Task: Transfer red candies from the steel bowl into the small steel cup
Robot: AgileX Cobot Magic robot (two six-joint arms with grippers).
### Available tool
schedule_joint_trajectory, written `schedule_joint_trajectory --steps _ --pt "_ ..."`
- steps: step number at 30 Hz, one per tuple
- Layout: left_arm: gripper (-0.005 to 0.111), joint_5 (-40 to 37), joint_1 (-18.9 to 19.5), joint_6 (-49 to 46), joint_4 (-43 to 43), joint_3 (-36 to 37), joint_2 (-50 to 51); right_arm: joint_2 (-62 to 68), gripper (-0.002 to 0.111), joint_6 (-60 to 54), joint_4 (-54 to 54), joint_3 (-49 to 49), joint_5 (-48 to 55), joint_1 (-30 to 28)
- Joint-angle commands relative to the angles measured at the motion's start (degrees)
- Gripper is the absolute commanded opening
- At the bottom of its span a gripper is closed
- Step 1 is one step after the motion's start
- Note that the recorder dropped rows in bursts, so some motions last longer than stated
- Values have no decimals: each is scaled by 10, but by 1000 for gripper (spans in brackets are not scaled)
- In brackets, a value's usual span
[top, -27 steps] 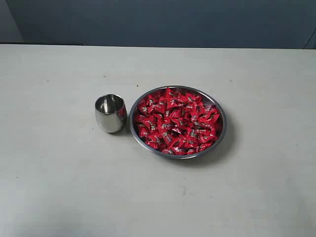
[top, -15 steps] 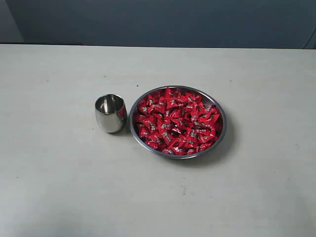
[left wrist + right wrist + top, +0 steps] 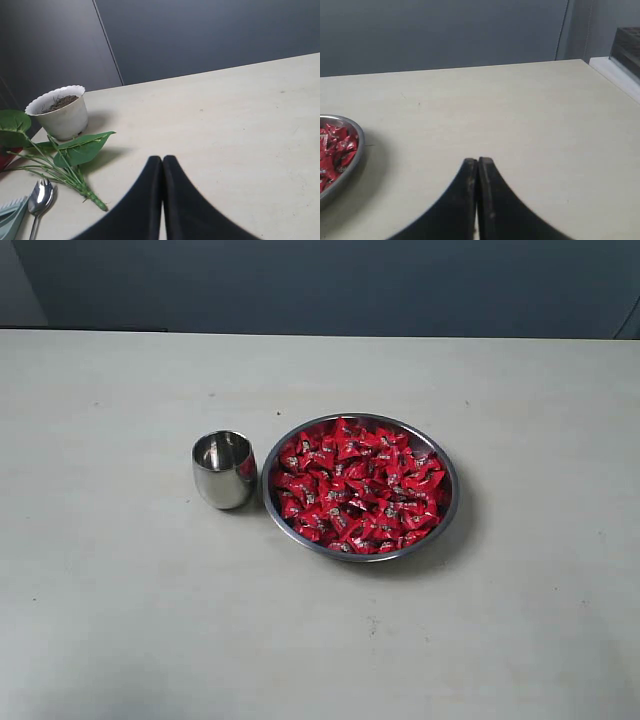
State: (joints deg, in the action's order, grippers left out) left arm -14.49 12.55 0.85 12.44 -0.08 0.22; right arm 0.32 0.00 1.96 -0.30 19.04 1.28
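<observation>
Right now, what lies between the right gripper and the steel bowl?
The right wrist view shows only bare table between the right gripper and the steel bowl.

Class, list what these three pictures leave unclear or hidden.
- Exterior view: marks on the red candies are too small to read; lower candies are hidden under the top layer.
- Right wrist view: most of the steel bowl is cut off by the picture's edge.
- Left wrist view: handle of the spoon is cut off by the edge.
</observation>
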Motion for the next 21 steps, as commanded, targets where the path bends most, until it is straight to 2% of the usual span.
schedule_joint_trajectory --steps 1,8,21 --pt "0 6 -2 2 3 1 -2 -3 0 0 0 3 -3 2" --pt "0 6 -2 2 3 1 -2 49 0 0 0 -10 -3 2" --pt "0 6 -2 2 3 1 -2 192 0 0 0 -149 -3 2"
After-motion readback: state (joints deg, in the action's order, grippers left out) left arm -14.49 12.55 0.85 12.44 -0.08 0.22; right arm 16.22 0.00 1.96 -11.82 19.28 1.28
